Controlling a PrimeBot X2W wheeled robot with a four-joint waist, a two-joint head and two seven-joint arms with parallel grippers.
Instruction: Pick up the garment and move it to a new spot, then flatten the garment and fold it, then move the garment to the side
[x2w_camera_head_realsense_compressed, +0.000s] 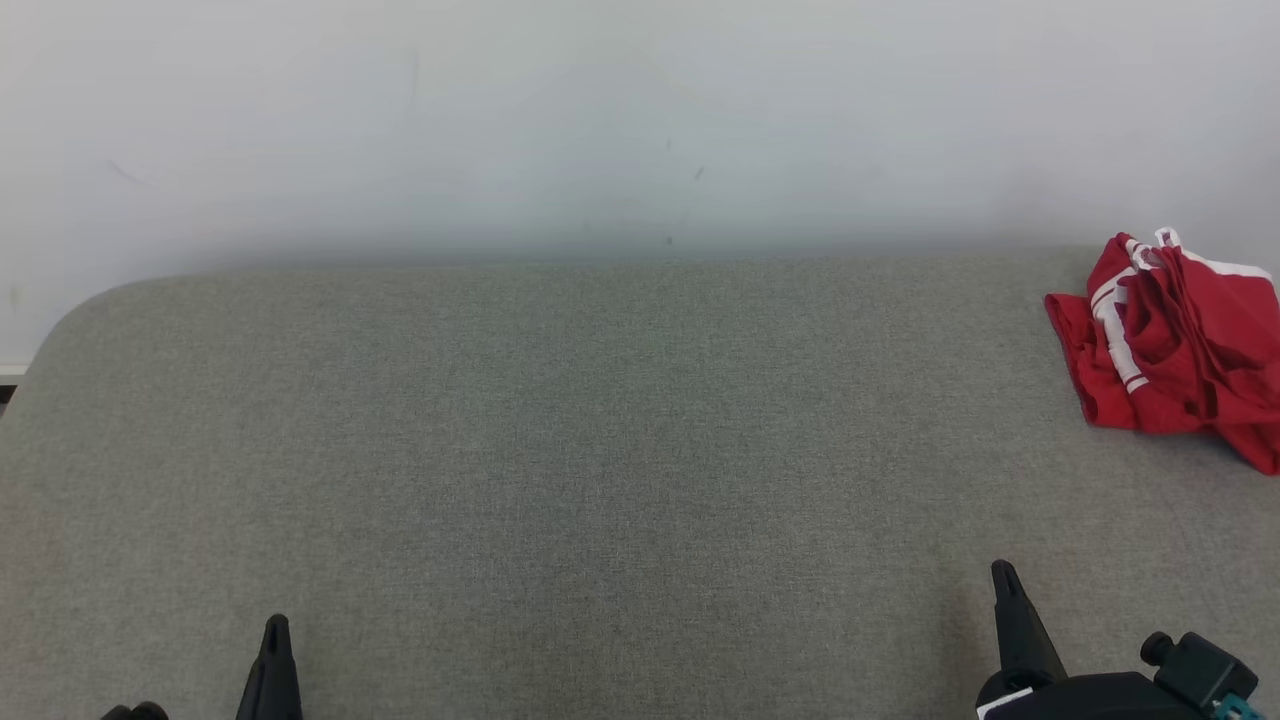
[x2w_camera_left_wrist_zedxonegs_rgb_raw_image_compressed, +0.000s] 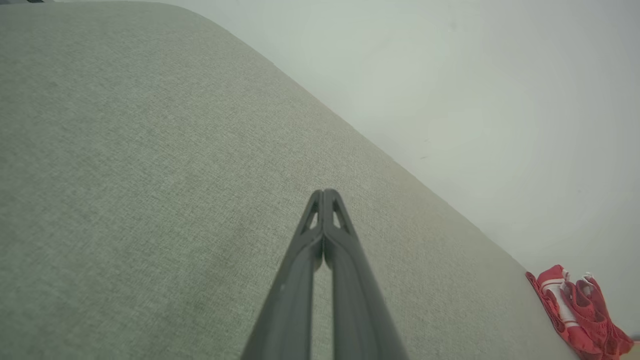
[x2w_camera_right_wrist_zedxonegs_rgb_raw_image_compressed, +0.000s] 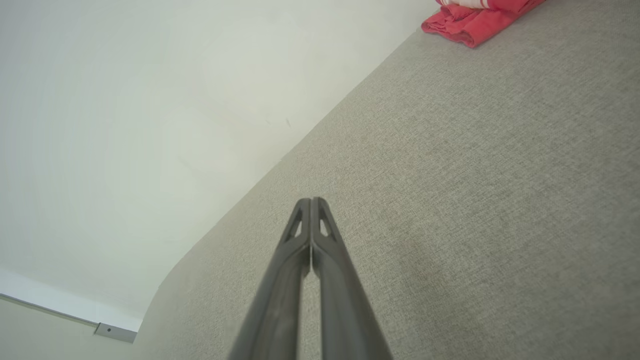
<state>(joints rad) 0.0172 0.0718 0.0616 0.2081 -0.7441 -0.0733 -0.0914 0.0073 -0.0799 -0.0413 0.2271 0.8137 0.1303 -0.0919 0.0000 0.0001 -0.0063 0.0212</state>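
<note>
The garment (x2w_camera_head_realsense_compressed: 1175, 345) is red with white stripes and lies crumpled at the far right of the grey fabric surface (x2w_camera_head_realsense_compressed: 600, 450), partly cut off by the head view's edge. It also lies at the lower right of the left wrist view as a red heap (x2w_camera_left_wrist_zedxonegs_rgb_raw_image_compressed: 580, 312), and the right wrist view catches it at the top as a red bundle (x2w_camera_right_wrist_zedxonegs_rgb_raw_image_compressed: 475, 20). My left gripper (x2w_camera_head_realsense_compressed: 276, 630) rests at the lower left, shut and empty, its fingertips pressed together (x2w_camera_left_wrist_zedxonegs_rgb_raw_image_compressed: 324, 196). My right gripper (x2w_camera_head_realsense_compressed: 1003, 575) sits at the lower right, shut and empty (x2w_camera_right_wrist_zedxonegs_rgb_raw_image_compressed: 311, 204), well short of the garment.
A pale wall (x2w_camera_head_realsense_compressed: 640, 120) runs along the far edge of the surface. The surface's left corner (x2w_camera_head_realsense_compressed: 90, 310) is rounded. A baseboard strip (x2w_camera_right_wrist_zedxonegs_rgb_raw_image_compressed: 60, 312) appears low in the right wrist view.
</note>
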